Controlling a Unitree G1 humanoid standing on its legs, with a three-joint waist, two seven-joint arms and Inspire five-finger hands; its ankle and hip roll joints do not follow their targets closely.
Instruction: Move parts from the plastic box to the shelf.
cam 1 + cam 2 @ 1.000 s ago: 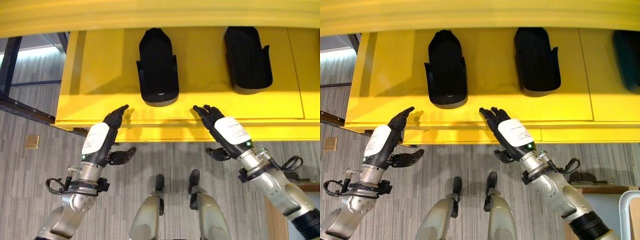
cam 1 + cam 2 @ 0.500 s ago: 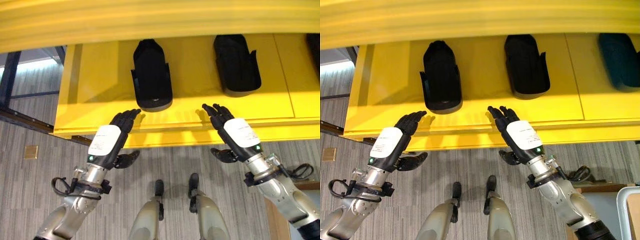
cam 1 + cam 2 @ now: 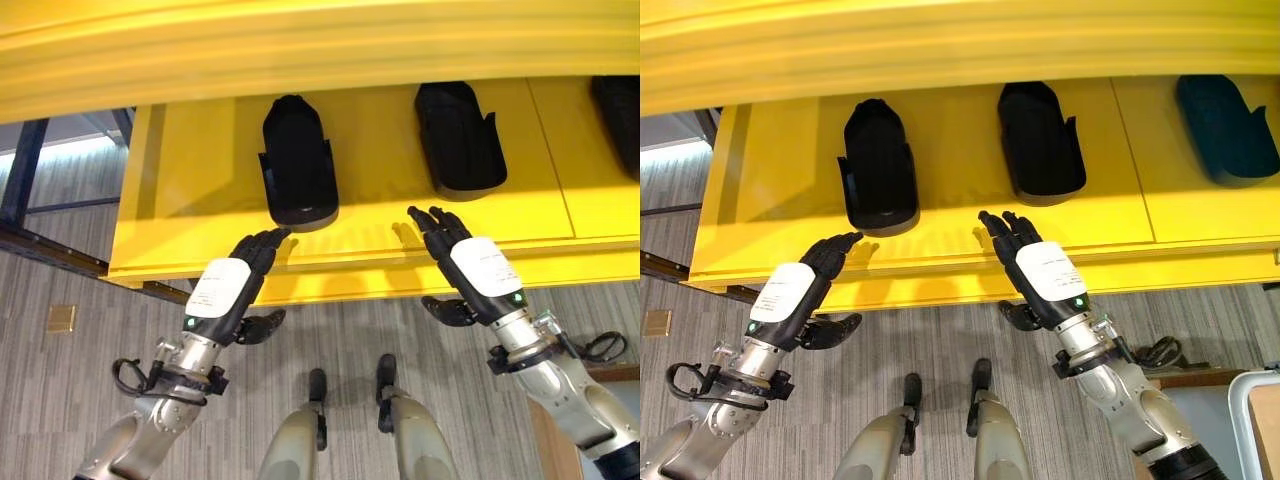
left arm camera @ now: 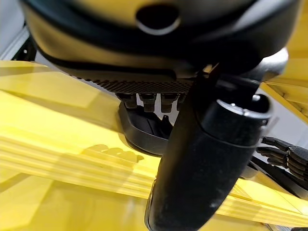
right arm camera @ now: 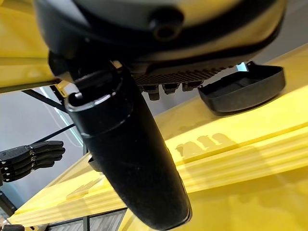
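Two black moulded parts lie on the yellow shelf (image 3: 200, 190): one part (image 3: 297, 160) on the left and a second part (image 3: 459, 137) to its right. A third, dark teal part (image 3: 1226, 128) sits further right. My left hand (image 3: 232, 283) is open and holds nothing, its fingertips at the shelf's front edge just below the left part (image 4: 144, 132). My right hand (image 3: 470, 268) is open too, fingers straight, at the front edge below the second part (image 5: 243, 89).
An upper yellow shelf board (image 3: 320, 45) overhangs the top of the view. Dark frame posts (image 3: 25, 160) stand at the shelf's left end. Grey carpet floor (image 3: 60, 400) lies below. A box corner (image 3: 1255, 420) shows at the lower right.
The view has shifted, bringing more of the teal part into sight. My left hand has moved right at the shelf's front edge; the right hand has risen a little.
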